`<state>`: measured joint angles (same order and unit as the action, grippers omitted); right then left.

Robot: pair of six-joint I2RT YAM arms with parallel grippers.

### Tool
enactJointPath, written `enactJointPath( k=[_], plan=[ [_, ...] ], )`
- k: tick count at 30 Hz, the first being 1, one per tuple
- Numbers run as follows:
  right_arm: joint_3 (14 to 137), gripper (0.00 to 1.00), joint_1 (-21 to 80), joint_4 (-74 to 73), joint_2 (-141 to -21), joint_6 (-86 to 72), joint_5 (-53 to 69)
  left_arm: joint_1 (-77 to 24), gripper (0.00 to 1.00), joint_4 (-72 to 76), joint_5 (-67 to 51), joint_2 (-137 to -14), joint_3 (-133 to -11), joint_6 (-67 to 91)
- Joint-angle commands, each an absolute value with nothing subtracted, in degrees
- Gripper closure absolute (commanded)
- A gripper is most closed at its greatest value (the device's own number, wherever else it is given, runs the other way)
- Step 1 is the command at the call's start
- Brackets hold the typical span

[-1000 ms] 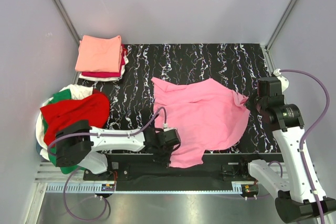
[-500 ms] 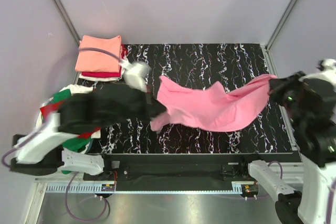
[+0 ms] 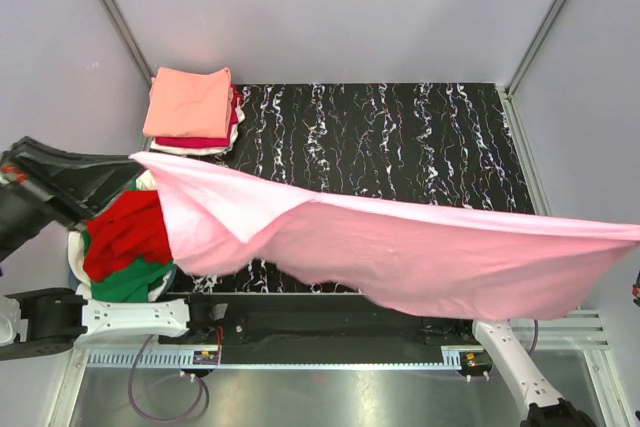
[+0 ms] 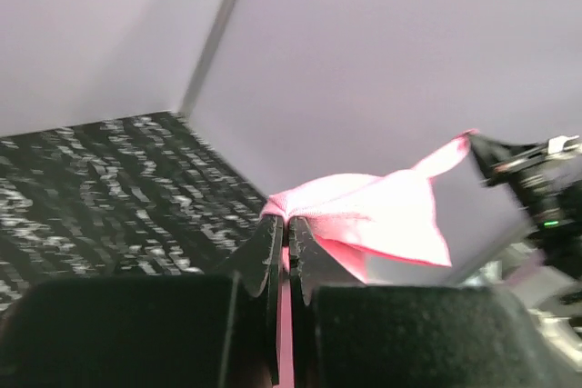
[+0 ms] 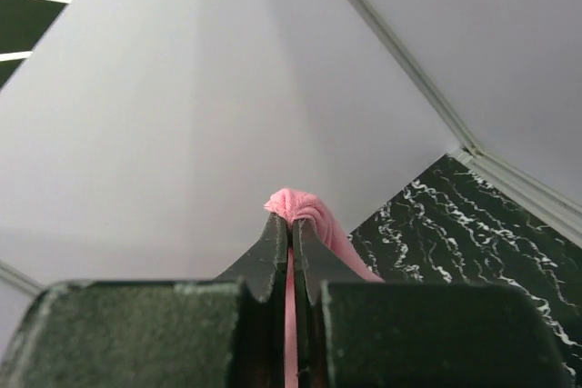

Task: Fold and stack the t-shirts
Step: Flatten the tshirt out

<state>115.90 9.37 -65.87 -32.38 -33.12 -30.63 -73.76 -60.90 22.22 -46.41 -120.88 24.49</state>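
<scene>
The pink t-shirt (image 3: pixel 420 257) is stretched wide in the air above the black marbled table (image 3: pixel 400 137), from the left edge to the right edge of the top view. My left gripper (image 4: pixel 287 221) is shut on one corner of it (image 4: pixel 364 215), raised high at the left. My right gripper (image 5: pixel 291 218) is shut on the other corner (image 5: pixel 300 204); it is out of frame in the top view. A folded stack, salmon-orange tee (image 3: pixel 190 102) on top of red and white ones, sits at the table's far left corner. A loose heap of red (image 3: pixel 125 237), green (image 3: pixel 130 282) and white tees lies at the left.
Grey walls enclose the table on three sides. The left arm's black link (image 3: pixel 70 182) reaches over the heap. A metal rail (image 3: pixel 300 355) runs along the near edge.
Both arms rose and swung apart, lifting the pink t-shirt off the table and stretching it wide in the air. One second ago it lay crumpled on the table.
</scene>
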Motion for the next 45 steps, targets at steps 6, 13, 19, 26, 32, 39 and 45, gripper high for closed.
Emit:
enactJointPath(
  k=[6, 13, 19, 26, 32, 39, 45],
  plan=[
    [106.19, 1.00, 9.32, -62.94, -49.19, -27.07, -32.71, -73.48, 1.00, -61.70, 49.55, -65.37, -124.44, 11.17],
    [86.42, 1.00, 8.97, -47.05, -67.03, -27.77, -34.09, -31.06, 1.00, -53.63, 12.25, -83.97, -115.16, 16.52],
    [106.21, 0.01, 3.08, -57.51, -104.55, -31.81, -23.73, -15.21, 0.30, -70.99, -6.39, -133.14, -157.26, 23.19],
    [103.38, 0.00, 3.16, -52.12, -100.30, -29.27, -19.51, -17.75, 0.01, -46.79, -4.23, -110.24, -115.97, 23.29],
    [86.09, 0.00, 3.25, -42.47, -90.37, -29.09, -9.17, -19.33, 0.02, -46.16, -2.20, -105.65, -103.64, 22.24],
    [89.89, 0.12, 16.77, -35.76, -100.52, -21.72, 13.61, -21.62, 0.10, -37.62, -1.06, -100.38, -87.20, 25.66],
    [108.44, 0.14, 25.21, -38.32, -118.54, -14.78, 15.81, -21.71, 0.19, -30.15, -2.28, -89.05, -68.66, 29.44]
  ],
)
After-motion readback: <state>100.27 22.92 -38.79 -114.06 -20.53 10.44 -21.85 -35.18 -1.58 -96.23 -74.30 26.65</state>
